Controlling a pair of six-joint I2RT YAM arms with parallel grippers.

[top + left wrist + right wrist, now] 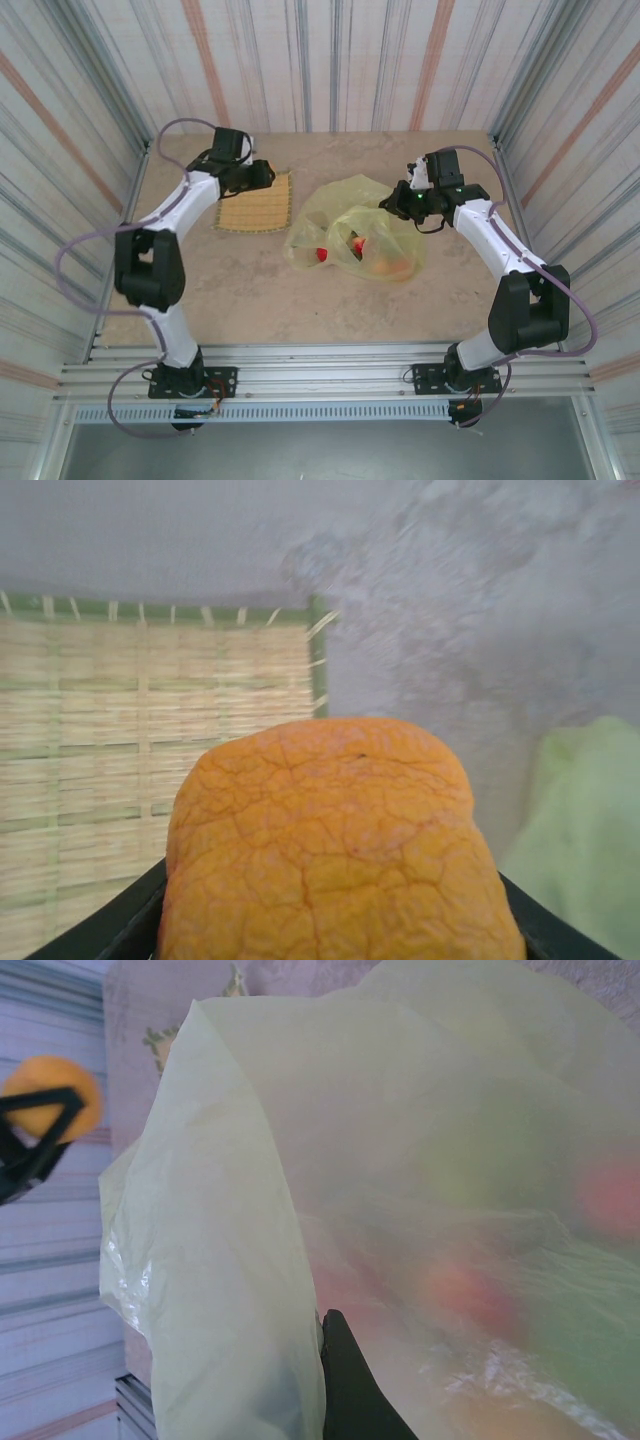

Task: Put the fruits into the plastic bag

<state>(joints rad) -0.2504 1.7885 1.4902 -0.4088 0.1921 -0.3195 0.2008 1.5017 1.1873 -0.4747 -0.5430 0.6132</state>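
An orange fruit with wrinkled skin sits between the black fingers of my left gripper, which is shut on it. In the right wrist view this orange fruit hangs at the far left in the left arm's fingers. My left gripper hovers over the right edge of the woven mat. The plastic bag lies mid-table, and red fruits and an orange one show through it. My right gripper is shut on the bag's upper right edge. In its own view the right gripper holds a raised fold of bag, with blurred red and green fruits showing through.
The square yellow-tan woven mat lies left of the bag, and the mat is below the held fruit. Corrugated walls close in the table on three sides. A metal rail runs along the near edge.
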